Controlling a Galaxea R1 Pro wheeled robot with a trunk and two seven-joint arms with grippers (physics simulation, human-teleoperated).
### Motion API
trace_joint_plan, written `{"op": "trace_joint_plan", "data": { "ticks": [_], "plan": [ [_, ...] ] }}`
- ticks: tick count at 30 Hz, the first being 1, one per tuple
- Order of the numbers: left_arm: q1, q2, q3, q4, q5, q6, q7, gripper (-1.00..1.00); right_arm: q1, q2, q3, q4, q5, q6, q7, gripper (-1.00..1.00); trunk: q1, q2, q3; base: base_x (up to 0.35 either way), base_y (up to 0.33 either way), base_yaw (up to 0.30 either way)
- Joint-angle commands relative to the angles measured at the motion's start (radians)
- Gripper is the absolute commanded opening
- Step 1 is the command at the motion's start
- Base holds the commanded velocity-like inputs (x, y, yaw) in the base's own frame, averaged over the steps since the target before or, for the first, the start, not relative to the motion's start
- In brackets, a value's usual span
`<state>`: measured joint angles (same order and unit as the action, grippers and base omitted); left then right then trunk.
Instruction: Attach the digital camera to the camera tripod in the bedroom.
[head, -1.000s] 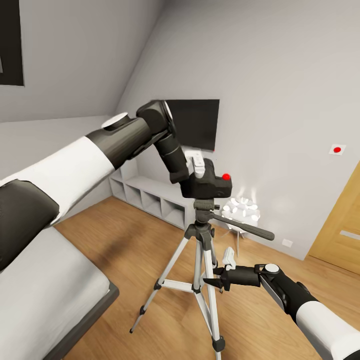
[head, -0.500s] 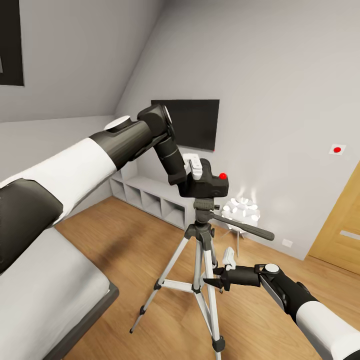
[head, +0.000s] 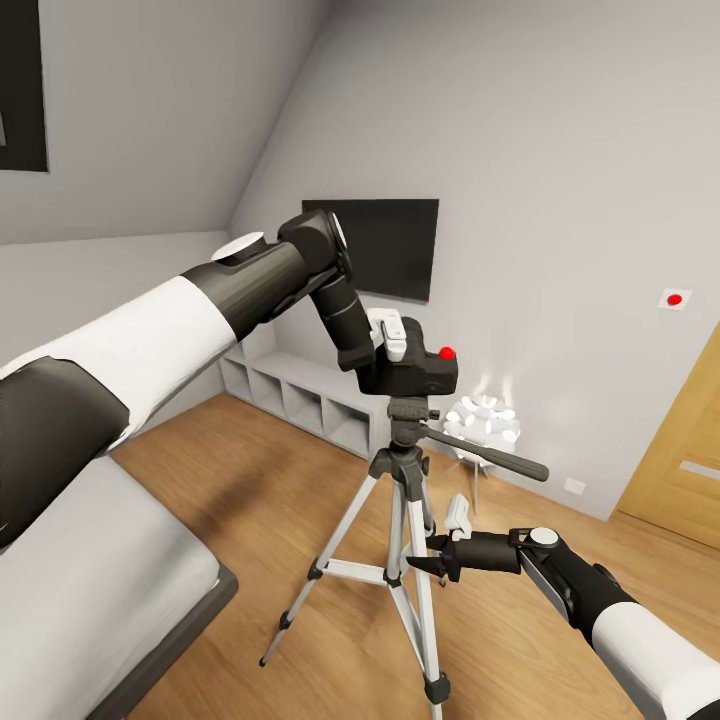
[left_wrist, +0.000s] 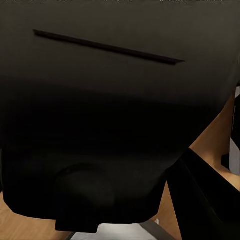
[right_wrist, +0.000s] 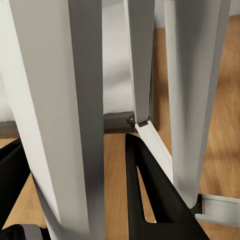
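The black digital camera (head: 418, 372) with its red dot rests on top of the pan head of the camera tripod (head: 405, 440), and my left gripper (head: 398, 362) is shut on it from the left. The dark camera body (left_wrist: 110, 110) looms close in the left wrist view. The tripod's long black handle (head: 490, 456) points right. Lower down, my right gripper (head: 424, 559) stands open with one silver tripod leg (right_wrist: 60, 110) between its fingers (right_wrist: 150, 200); a thin gap shows beside the leg.
A grey-framed bed (head: 90, 580) lies at the lower left. A grey cubby shelf (head: 300, 395) and a black TV (head: 385, 245) are on the far wall. A white ball-cluster lamp (head: 485, 420) stands behind the tripod, and a wooden door (head: 685, 470) is at the right.
My left gripper has shifted the camera slightly left on the tripod's pan head. The right arm and the tripod have not moved.
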<state>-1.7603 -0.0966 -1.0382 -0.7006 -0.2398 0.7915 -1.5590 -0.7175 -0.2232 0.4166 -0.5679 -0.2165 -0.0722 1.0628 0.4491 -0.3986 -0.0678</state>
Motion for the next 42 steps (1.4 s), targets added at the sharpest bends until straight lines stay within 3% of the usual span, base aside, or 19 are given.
{"op": "trace_joint_plan", "data": {
  "ticks": [1, 39, 40, 42],
  "plan": [
    [-0.001, -0.001, 0.001, 0.000, -0.004, 0.009, -0.012, -1.00, 0.000, -0.001, 0.005, 0.000, 0.014, -0.014, 0.002, -1.00, 0.001, -0.001, -0.003, 0.000, 0.000, 0.000],
    [-0.006, 0.001, 0.007, -0.007, -0.004, 0.011, -0.012, -1.00, 0.000, -0.001, 0.005, 0.000, 0.014, -0.014, 0.002, -1.00, 0.001, -0.001, -0.003, 0.000, 0.000, 0.000],
    [-0.007, 0.002, 0.008, -0.007, -0.004, 0.011, -0.012, 1.00, 0.000, -0.001, 0.005, 0.000, 0.014, -0.014, 0.002, -1.00, 0.001, -0.001, -0.003, 0.000, 0.000, 0.000],
    [-0.008, 0.004, 0.009, -0.007, -0.004, 0.012, -0.012, 1.00, 0.000, -0.001, 0.005, 0.000, 0.014, -0.014, 0.002, -1.00, 0.001, -0.001, -0.003, 0.000, 0.000, 0.000]
  ]
}}
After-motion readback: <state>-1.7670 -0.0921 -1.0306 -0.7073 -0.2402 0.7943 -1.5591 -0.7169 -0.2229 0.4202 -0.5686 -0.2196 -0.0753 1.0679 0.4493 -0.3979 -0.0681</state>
